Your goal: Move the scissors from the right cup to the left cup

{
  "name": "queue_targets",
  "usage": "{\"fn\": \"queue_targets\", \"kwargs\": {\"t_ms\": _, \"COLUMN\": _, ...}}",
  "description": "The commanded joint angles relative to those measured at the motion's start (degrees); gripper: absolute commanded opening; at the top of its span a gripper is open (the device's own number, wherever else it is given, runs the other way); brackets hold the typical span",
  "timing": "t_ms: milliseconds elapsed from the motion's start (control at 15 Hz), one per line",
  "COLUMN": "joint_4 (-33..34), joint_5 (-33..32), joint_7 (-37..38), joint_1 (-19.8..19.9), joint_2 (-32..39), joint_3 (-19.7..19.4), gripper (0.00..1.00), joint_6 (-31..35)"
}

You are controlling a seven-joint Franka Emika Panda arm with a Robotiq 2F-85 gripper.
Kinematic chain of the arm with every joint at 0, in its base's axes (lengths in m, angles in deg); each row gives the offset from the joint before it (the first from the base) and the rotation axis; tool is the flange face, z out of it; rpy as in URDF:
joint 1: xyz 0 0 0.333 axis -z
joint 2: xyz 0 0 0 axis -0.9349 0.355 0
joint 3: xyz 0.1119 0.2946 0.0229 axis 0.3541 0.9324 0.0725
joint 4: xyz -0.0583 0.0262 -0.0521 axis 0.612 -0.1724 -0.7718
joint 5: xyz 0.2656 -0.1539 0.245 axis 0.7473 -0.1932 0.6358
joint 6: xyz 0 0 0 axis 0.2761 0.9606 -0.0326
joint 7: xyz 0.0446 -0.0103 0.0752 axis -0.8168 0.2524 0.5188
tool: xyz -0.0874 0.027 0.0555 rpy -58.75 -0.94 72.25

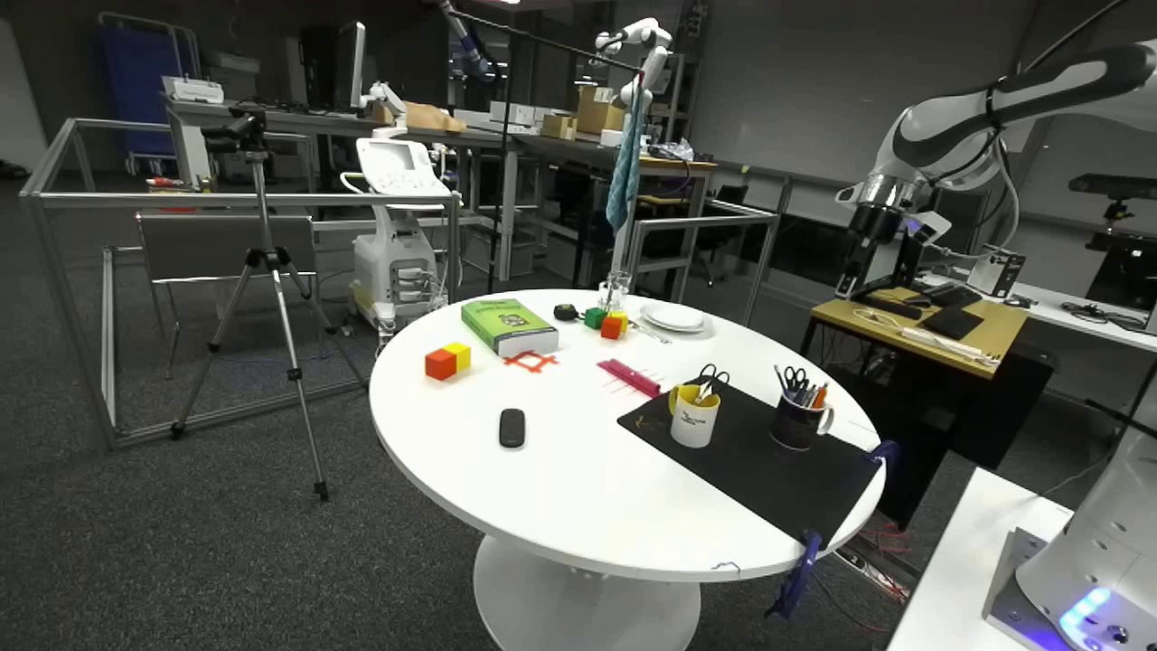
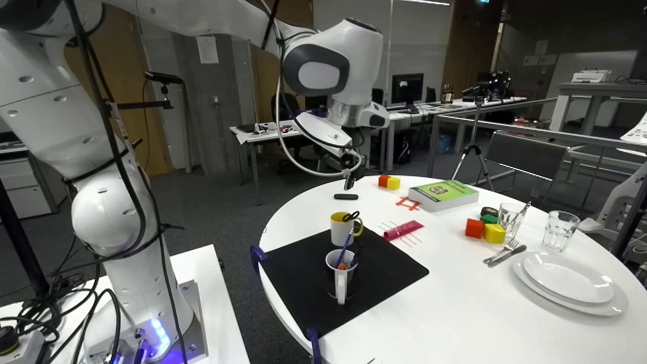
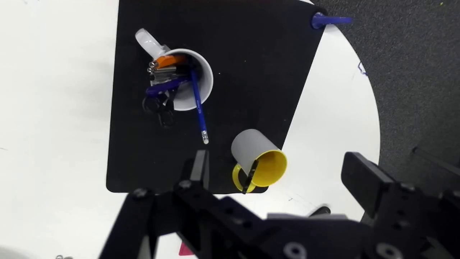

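The right cup (image 1: 794, 427), dark outside and white inside, stands upright on the black mat. In it are several pens, a blue pencil (image 3: 197, 97) and black-handled scissors (image 3: 154, 104), handles leaning over the rim. Beside it stands the left cup (image 3: 248, 147), white with a yellow inside and handle. This cup also holds a pair of black-handled scissors (image 3: 250, 176), seen edge-on in the wrist view. My gripper (image 3: 277, 154) is open, with nothing held between its wide-spread fingers. It hangs well above the table, and the left cup shows below, between the fingers, in the wrist view.
Blue clamps (image 1: 800, 574) fix the black mat (image 2: 389, 283) to the round table's edge. Farther off are a pink tube (image 1: 630, 378), a black oblong object (image 1: 512, 428), a green book (image 1: 509, 327), coloured cubes (image 2: 474, 228), glasses (image 2: 561, 230) and white plates (image 2: 566, 278).
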Motion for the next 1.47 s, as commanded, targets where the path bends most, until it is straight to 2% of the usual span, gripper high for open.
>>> {"fn": "queue_targets", "kwargs": {"t_ms": 0, "joint_4": 1.79, "joint_5": 2.58, "joint_7": -1.18, "joint_1": 2.93, "joint_2": 2.28, "joint_3": 2.08, "gripper": 1.00, "joint_6": 0.40}}
{"fn": "queue_targets", "kwargs": {"t_ms": 333, "joint_4": 6.18, "joint_5": 5.68, "joint_7": -4.61, "joint_1": 5.08, "joint_2": 6.93, "joint_3": 1.58, "gripper": 1.00, "joint_6": -0.68}}
{"fn": "queue_targets", "kwargs": {"t_ms": 733, "joint_4": 11.72, "joint_5": 6.65, "joint_7": -12.76, "joint_1": 8.19, "joint_2": 13.20, "joint_3": 2.32, "gripper": 1.00, "joint_6": -2.52}}
{"fn": "queue_targets", "kwargs": {"t_ms": 1400, "joint_4": 21.34, "joint_5": 10.58, "joint_7": -17.94, "joint_1": 13.99, "joint_2": 24.72, "joint_3": 5.54, "gripper": 1.00, "joint_6": -3.16}}
